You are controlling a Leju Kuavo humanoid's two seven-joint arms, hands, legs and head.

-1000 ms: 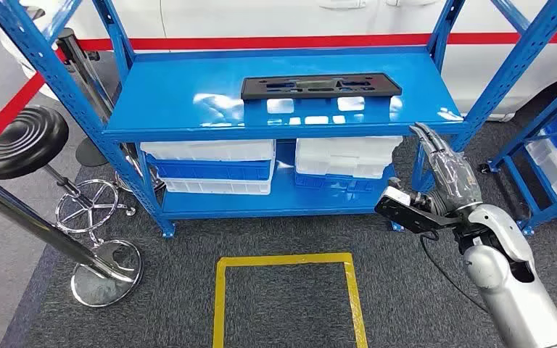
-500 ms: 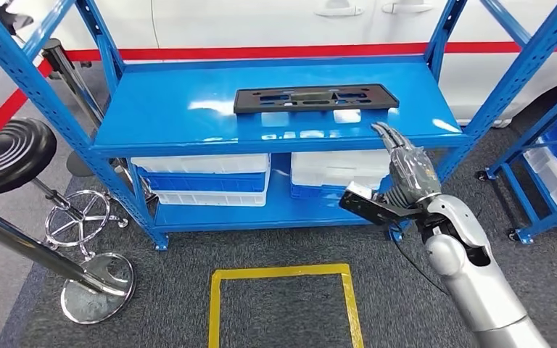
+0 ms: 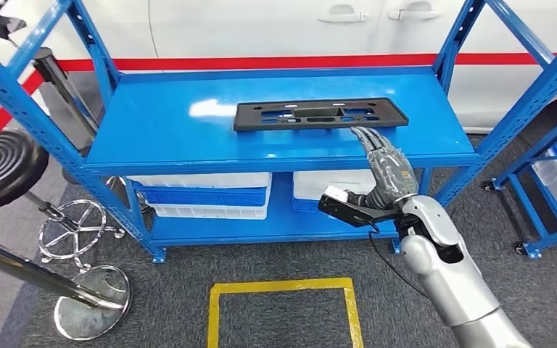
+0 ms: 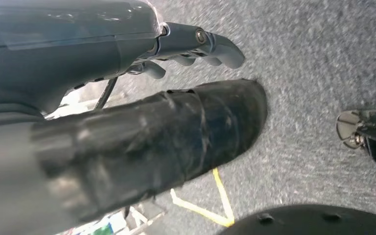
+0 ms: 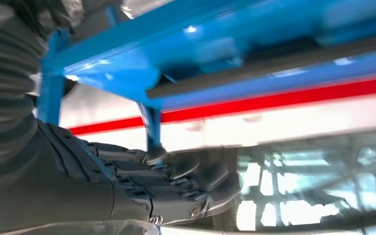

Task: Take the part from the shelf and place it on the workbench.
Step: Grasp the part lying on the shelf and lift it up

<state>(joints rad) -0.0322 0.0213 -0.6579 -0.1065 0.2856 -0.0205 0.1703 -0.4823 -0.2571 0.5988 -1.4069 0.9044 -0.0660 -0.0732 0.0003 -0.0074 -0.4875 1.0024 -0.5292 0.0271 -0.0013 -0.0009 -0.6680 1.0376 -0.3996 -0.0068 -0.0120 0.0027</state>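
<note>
Stool [image 3: 3, 161] with a round black seat stands at the far left of the head view, beside a shiny chrome stand base [image 3: 91, 313] on grey carpet. To its right is a blue metal shelf [image 3: 152, 138]. A flat black plastic part [image 3: 319, 114], long and slotted, lies on the shelf's top level, toward the right. White and blue bins [image 3: 210, 194] sit on the lower level. A yellow taped square [image 3: 283, 312] marks the carpet in front of the shelf. Further right, the silver right arm reaches up, and the right hand [image 3: 386, 168] is raised over the shelf's front edge, its fingers [image 3: 371, 142] straight and spread, holding nothing, their tips just short of the part's near edge. In the left wrist view, the left hand [image 4: 142, 122] hangs above the carpet, fingers [image 4: 210, 44] loosely curled and holding nothing.
</note>
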